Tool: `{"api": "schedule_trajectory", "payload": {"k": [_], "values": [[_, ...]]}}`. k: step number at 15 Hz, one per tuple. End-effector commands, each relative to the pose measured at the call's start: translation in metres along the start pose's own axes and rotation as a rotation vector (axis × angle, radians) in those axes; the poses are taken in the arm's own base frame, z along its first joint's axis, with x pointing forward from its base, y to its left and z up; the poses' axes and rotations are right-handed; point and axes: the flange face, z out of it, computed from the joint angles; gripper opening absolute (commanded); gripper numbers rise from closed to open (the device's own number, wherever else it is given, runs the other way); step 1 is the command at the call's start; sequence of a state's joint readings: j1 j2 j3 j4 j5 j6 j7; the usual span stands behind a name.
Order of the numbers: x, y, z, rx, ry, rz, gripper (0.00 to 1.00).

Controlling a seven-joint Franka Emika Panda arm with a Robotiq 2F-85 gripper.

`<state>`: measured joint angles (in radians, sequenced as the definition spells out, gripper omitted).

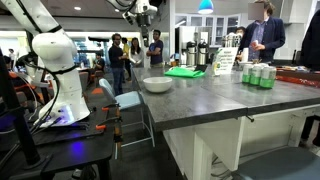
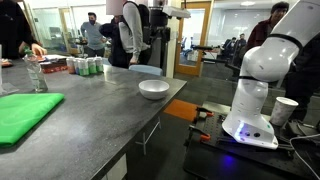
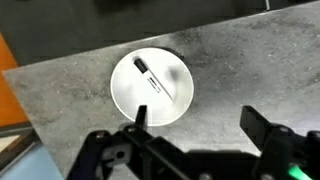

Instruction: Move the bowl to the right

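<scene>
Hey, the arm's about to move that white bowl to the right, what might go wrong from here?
A pen lies loose in the bowl; tilting the bowl could roll it out.
The bowl sits near the table edge in both exterior views, so a slipped grip might drop it off.
In the wrist view the open gripper is off-centre from the bowl and may clip its rim.

Looks like an open office with a pantry area: long grey counter [image 1: 230, 95] bearing drink cans [image 1: 258, 76] and coffee urns [image 1: 197, 55], people [image 1: 135, 52] chatting in groups, glass-walled rooms [image 2: 55, 25] behind, white robot arm [image 2: 255, 85] alongside.
</scene>
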<state>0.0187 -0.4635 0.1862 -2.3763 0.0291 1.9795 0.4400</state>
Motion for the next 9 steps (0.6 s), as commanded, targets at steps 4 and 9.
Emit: {"api": "schedule_trajectory", "payload": {"k": [4, 9], "values": [[0.012, 0.049, 0.072, 0.098, -0.036, 0.154, 1.00], [0.021, 0.088, 0.133, 0.122, -0.034, 0.150, 1.00]]}}
